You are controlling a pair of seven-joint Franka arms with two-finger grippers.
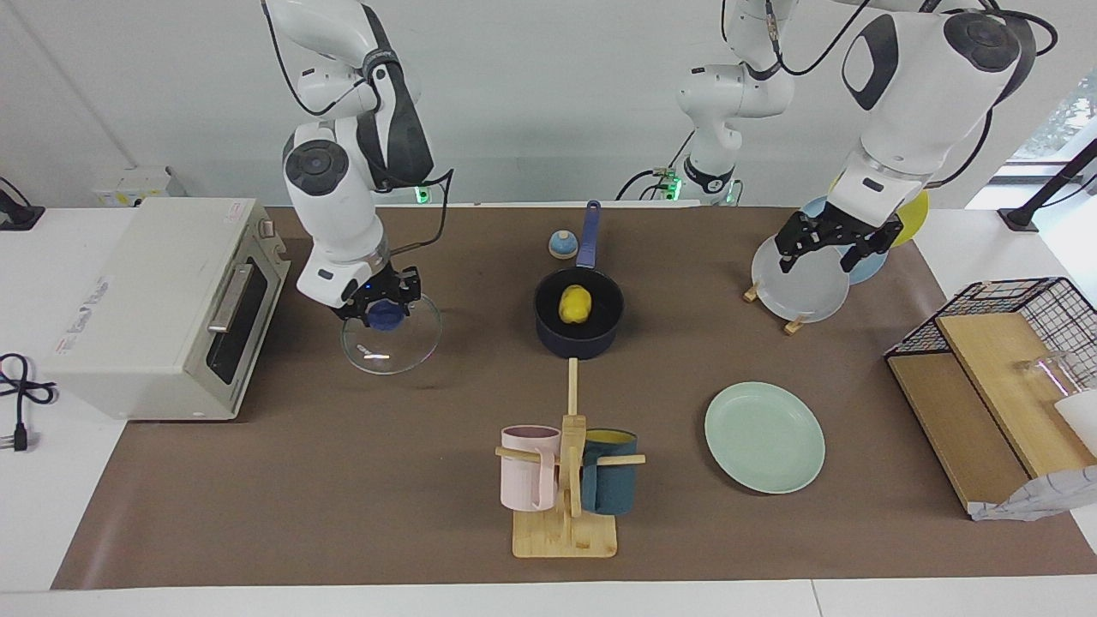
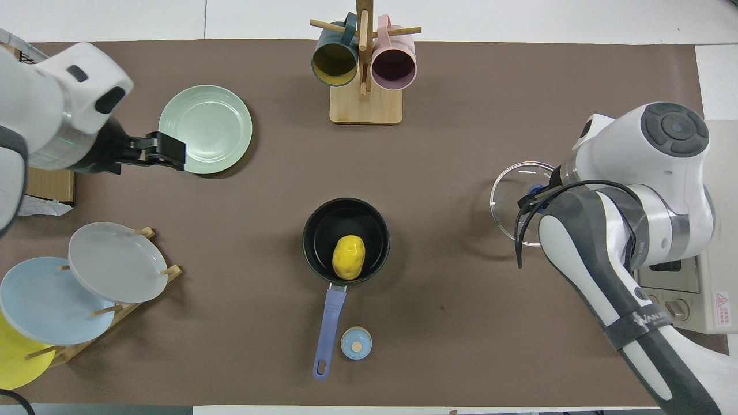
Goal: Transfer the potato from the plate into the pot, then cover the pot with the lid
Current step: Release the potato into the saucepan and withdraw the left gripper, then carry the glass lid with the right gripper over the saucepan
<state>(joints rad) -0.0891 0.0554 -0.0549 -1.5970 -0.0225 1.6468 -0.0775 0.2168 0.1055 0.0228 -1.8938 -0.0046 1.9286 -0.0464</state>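
surface [image 1: 343, 514]: brown mat, pot [image 1: 579, 324] mid-mat
potato [image 1: 575, 304]: in pot; plate [image 1: 764, 437] bare
lid [image 1: 391, 336]: beside pot, right gripper [image 1: 383, 310] fingers clenched on knob; covering left
left gripper [image 1: 827, 243]: moves near plate rack [image 1: 801, 278], fingers released

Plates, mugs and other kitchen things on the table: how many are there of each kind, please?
Plates: 4, the mint-green plate flat, and the grey plate, light-blue plate and yellow plate in the rack
Mugs: 2, pink mug and teal mug
Pot: 1
Potato: 1
Lid: 1
Small dome: 1
Total: 10
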